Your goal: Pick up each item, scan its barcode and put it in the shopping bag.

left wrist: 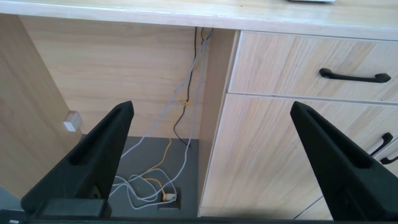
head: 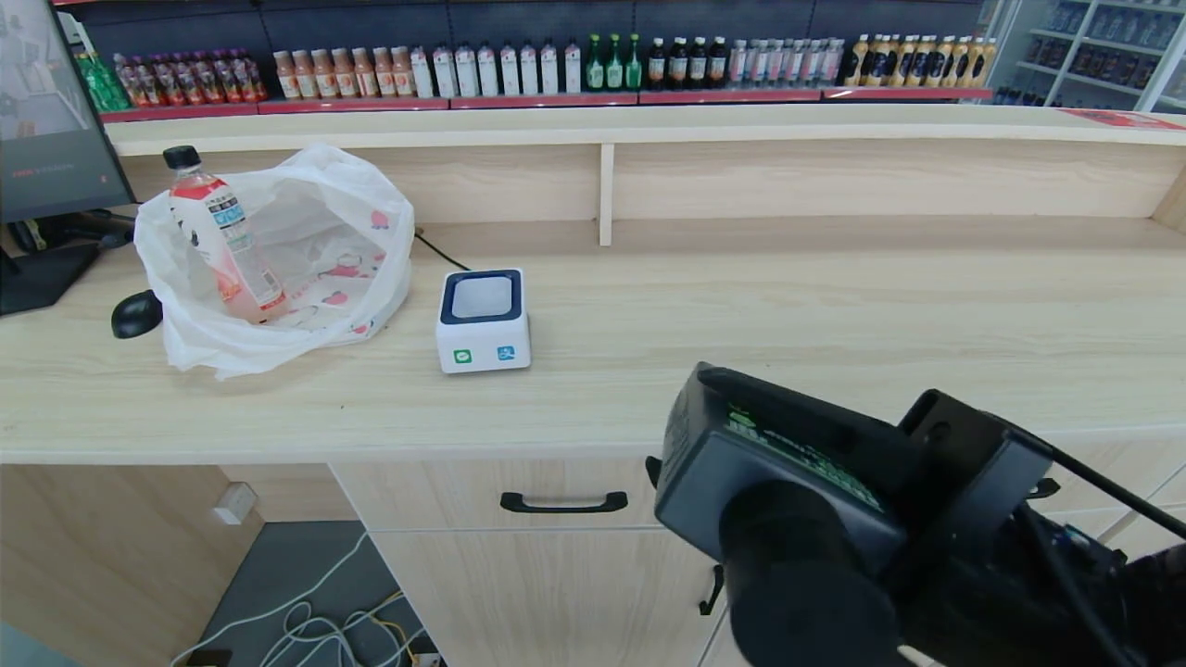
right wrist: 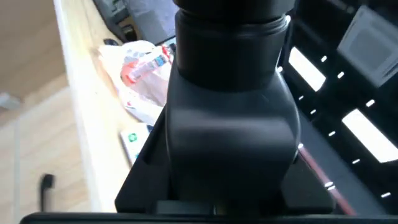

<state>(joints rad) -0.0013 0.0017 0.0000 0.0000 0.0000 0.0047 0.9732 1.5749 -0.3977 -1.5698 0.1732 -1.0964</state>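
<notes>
Shopping bag (head: 371, 259) sits open on the bench (head: 834, 306), about level with my left hand (left wrist: 211, 106), and the bottle (head: 227, 241) leans inside it, black cap poking out over the rim. The scanner (head: 484, 320), a small white box with a dark-framed window on top, stands just beside the bag, on the side toward my right arm (head: 815, 519). On the bag's far side from that arm I see a black mouse (head: 137, 313) touching the plastic, and a monitor (head: 51, 102) behind it. My left hand is spread wide, fingers (left wrist: 99, 155) far apart with nothing between them, held just above bench-top height and facing the cabinet front: loose cables (left wrist: 155, 180) straight ahead in the open bay, a drawer handle (left wrist: 354, 76) off to one side. As for the right hand, it is open fairly narrow; the right arm sits low before the drawers.
</notes>
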